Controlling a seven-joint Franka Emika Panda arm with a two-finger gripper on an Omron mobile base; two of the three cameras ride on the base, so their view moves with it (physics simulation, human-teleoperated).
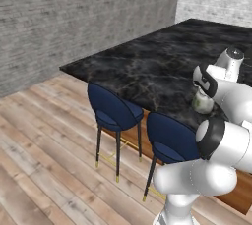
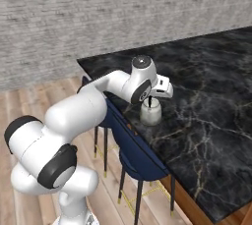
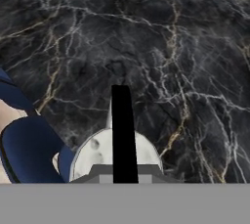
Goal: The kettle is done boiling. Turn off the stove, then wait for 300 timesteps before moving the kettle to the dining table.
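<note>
Kettle (image 2: 150,112) sits centre frame in the right base view, held above the dining table (image 2: 206,101), close to the near edge above the blue stools (image 1: 115,110). You see its pale body hanging from the gripper above the dark veined slab.

Gripper (image 2: 149,102) comes down from directly above, the wrist bent over the table edge. Its tips are pressed together on the kettle's thin black handle, which runs as a dark vertical bar up the lower middle of the hand view, with the round pale lid (image 3: 97,154) beneath it. A top pinch on the handle arch keeps the kettle hanging upright, so nothing spills in carrying.

In the left base view the kettle (image 1: 202,102) peeks out at mid right, partly behind the forearm.

Judgement: this is the carrying step, with the carry not yet done. What is left for you is to finish the carry, lower the kettle onto the table, let go and lift clear.

Risk: the spot is near the table edge, so a sideways tug on release could tip it off.
</note>
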